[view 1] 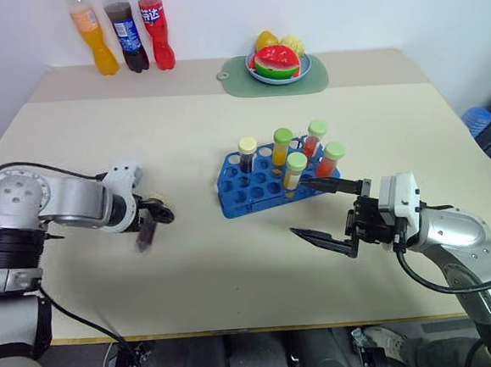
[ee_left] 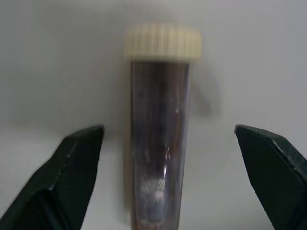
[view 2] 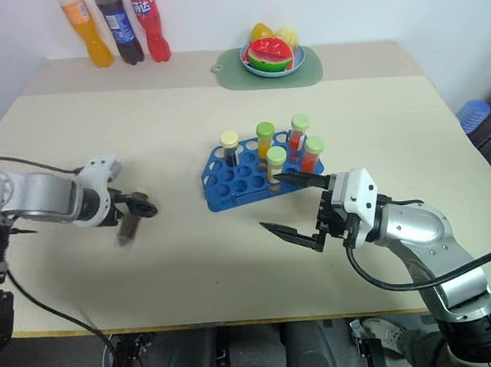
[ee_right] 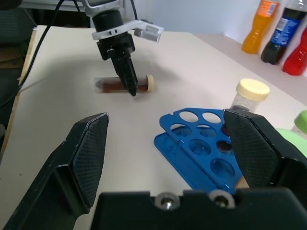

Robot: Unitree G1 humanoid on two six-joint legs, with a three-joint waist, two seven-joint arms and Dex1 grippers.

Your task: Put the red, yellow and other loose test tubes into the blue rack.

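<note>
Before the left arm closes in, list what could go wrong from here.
1. The cream-capped tube of dark brown liquid lies flat on the beige table, roughly centred between the open left pincer's fingers; closing could roll it away.
2. The blue plastic rack already holds five tubes; placing another might knock them.
3. The open right pincer hovers beside that rack, risking a bump.
</note>
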